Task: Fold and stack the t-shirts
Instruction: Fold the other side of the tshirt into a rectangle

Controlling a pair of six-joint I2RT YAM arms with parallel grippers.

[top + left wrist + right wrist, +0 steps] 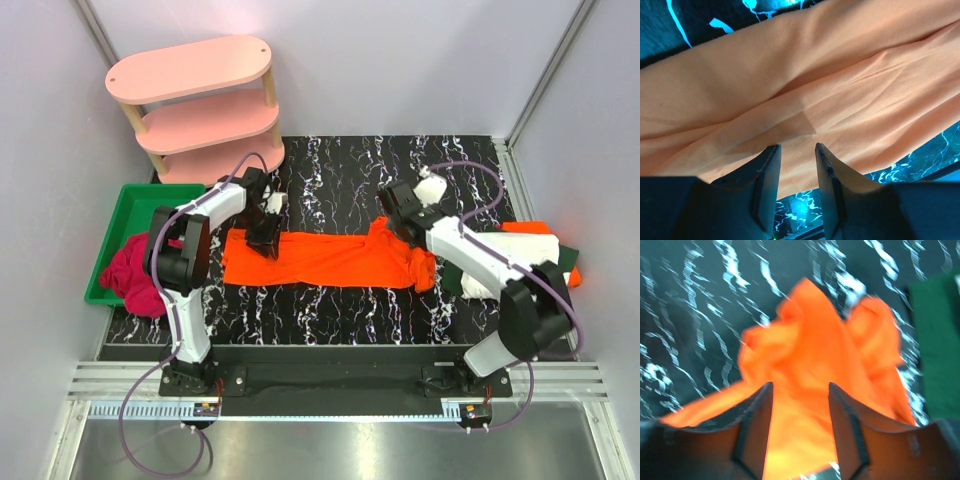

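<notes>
While the bright orange t-shirt [330, 260] lies stretched in a long narrow band across the middle of the table [330, 170], you look to be partway through folding it rather than near the end. Its long sides seem already turned in, but the band has not yet been folded end to end. Your left gripper [797, 146] hangs over the band's left end with its jaws partly apart. Cloth shows through the gap, yet nothing looks pinched there. Your right gripper [801, 385] is at the right end with its jaws well apart and nothing clamped. The cloth just beyond them stands up in a crumpled peak, though that view is blurred. At the table's right side sits a pile [510, 262] of white, dark green and orange cloth, which I take to be shirts already folded. So what is left, as I judge it, is to flatten the bunched end, fold the band across, and carry it onto the pile. A red cloth [130, 272] hangs out of the green bin [128, 205] on the left. I cannot tell whether it is another shirt waiting for you.
</notes>
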